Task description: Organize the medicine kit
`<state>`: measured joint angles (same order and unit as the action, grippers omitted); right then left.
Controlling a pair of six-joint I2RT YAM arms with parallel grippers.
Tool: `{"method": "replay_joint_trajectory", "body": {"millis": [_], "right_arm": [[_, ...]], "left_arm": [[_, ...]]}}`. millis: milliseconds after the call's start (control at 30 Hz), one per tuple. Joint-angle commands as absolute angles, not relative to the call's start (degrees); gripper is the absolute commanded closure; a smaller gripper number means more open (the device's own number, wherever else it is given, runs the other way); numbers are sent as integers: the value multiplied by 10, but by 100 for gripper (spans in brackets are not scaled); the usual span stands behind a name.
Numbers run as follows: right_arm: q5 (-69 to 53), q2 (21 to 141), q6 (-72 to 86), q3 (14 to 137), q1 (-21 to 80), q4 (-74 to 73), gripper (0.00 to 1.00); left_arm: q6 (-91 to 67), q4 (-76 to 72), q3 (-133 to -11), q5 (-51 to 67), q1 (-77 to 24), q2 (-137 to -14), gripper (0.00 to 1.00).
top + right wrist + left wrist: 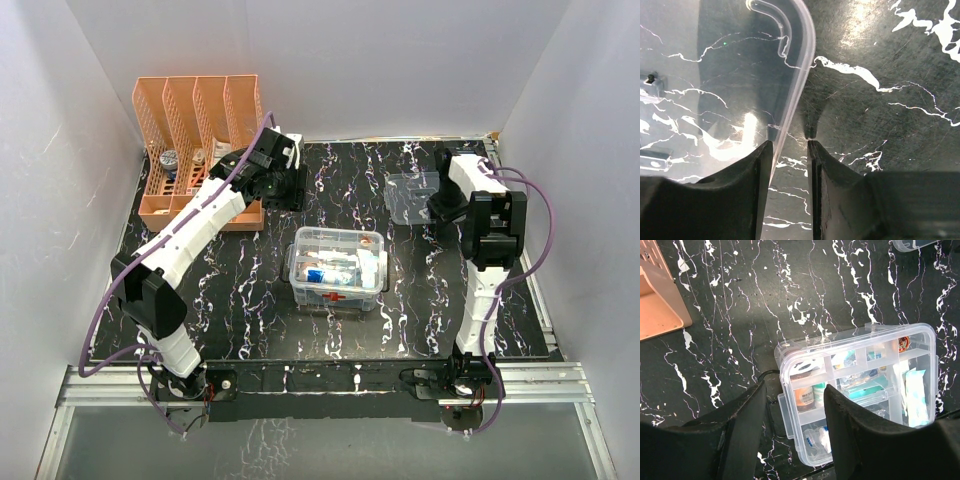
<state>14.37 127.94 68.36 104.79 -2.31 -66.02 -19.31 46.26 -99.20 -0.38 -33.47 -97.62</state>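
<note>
The deep clear plastic medicine kit box (335, 290), red cross on its near side, sits uncovered at the centre of the overhead view on the black marbled table (250, 320) — its clear flat lid (410, 195) lies apart at upper right. The left gripper (795, 386), spread and empty, hangs just up-left of the kit beside the orange slotted rack (200, 130). The right gripper (790, 142) has its fingers narrowly apart astride the lid's rim — I cannot tell whether they pinch it.

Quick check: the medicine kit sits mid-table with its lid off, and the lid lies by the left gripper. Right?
Not quite: the lid lies by the right gripper, not the left. The top external view shows it at the far right, and the right wrist view shows its rim between that gripper's jaws. The medicine kit does sit mid-table, lid off.
</note>
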Motion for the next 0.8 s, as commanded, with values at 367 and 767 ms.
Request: {"method": "replay_joint_trajectory", "body": {"millis": [367, 767], "right_arm": [[119, 1205, 638, 986, -21, -564, 100], [2, 1094, 665, 898, -19, -299, 100]], "left_arm": [[-193, 464, -977, -42, -329, -929, 52], [-161, 462, -1002, -80, -327, -945, 49]]}}
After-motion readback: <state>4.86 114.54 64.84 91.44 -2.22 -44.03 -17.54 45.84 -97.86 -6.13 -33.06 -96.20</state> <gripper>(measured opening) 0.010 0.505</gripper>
